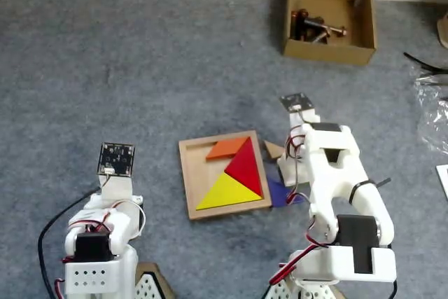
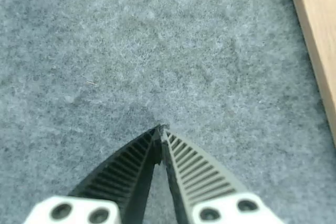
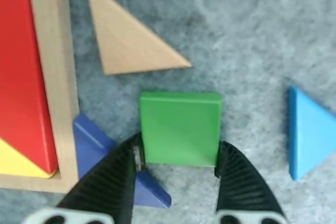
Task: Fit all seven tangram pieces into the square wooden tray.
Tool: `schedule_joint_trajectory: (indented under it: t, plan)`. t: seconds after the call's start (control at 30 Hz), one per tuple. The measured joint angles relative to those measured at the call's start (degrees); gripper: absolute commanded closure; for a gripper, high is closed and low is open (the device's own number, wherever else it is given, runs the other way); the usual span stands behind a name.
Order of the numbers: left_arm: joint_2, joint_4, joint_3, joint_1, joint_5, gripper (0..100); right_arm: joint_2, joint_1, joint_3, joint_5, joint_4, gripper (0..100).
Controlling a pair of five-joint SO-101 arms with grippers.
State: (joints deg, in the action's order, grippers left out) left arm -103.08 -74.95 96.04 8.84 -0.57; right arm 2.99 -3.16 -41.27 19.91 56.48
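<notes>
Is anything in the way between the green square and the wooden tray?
Yes. A dark blue wooden piece lies between the green wooden square, gripped by the right end effector, and the square wooden tray, beside its rim.

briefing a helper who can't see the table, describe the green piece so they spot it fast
Find the square wooden tray at mid-table; loose pieces lie on the carpet beside it, under the right arm. The green square sits between the fingers of the right gripper, the only green one among a bare-wood triangle, a dark blue piece and a light blue triangle.
</notes>
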Motion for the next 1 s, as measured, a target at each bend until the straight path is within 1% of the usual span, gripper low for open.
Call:
schedule_joint_trajectory:
  t: [0.17,0.37,0.53,0.83,1.0]
  plan:
    - [0.0,0.0,0.0,0.0,0.0,99,0.0,0.0,0.0,-2.2,-0.1,88.9]
    - [0.0,0.0,0.0,0.0,0.0,99,1.4,0.9,-0.2,-2.9,-0.1,88.8]
    - [0.0,0.0,0.0,0.0,0.0,99,7.2,2.6,-3.9,-2.9,-2.5,85.3]
    - [0.0,0.0,0.0,0.0,0.0,99,17.6,3.7,-12.5,-2.9,-8.8,85.3]
    - [0.0,0.0,0.0,0.0,0.0,99,19.3,3.9,-14.4,-2.9,-10.5,85.3]
